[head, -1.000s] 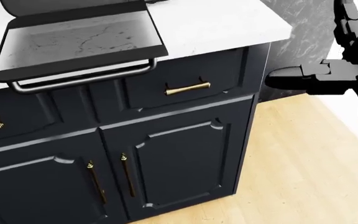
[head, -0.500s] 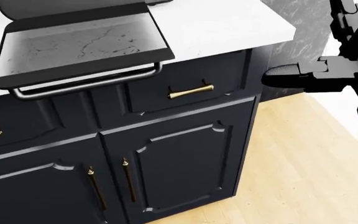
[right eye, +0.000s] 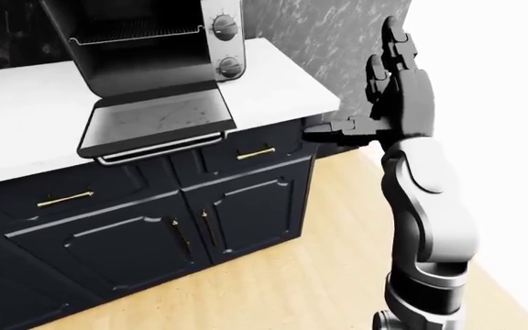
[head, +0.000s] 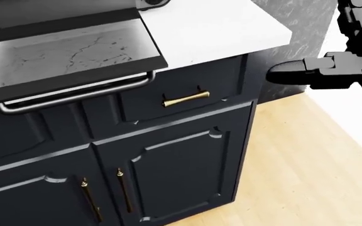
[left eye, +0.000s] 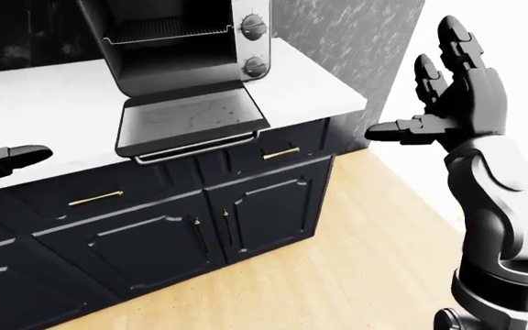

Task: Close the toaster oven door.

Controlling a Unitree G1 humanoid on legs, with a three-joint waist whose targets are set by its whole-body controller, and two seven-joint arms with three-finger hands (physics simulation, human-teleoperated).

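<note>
The toaster oven (left eye: 186, 48) stands on the white counter (left eye: 44, 113) at the top of the left-eye view. Its glass door (left eye: 193, 118) hangs open, lying flat over the counter's edge, with its metal handle bar (left eye: 195, 146) toward me. The head view shows the door (head: 68, 52) from close above. My right hand (left eye: 415, 89) is open and raised with fingers spread, to the right of the counter's corner and apart from the door. My left hand (left eye: 7, 159) shows at the left edge with fingers extended, low over the counter and empty.
Dark cabinets (left eye: 264, 206) with brass handles sit under the counter, with a drawer (head: 181, 99) just below the door. A dark marble wall (left eye: 347, 34) rises behind the counter's right end. Light wood floor (left eye: 337, 261) spreads at the lower right.
The head view has shifted a little, so the door and cabinets sit further left in the picture. My right hand stays raised and open in about the same place.
</note>
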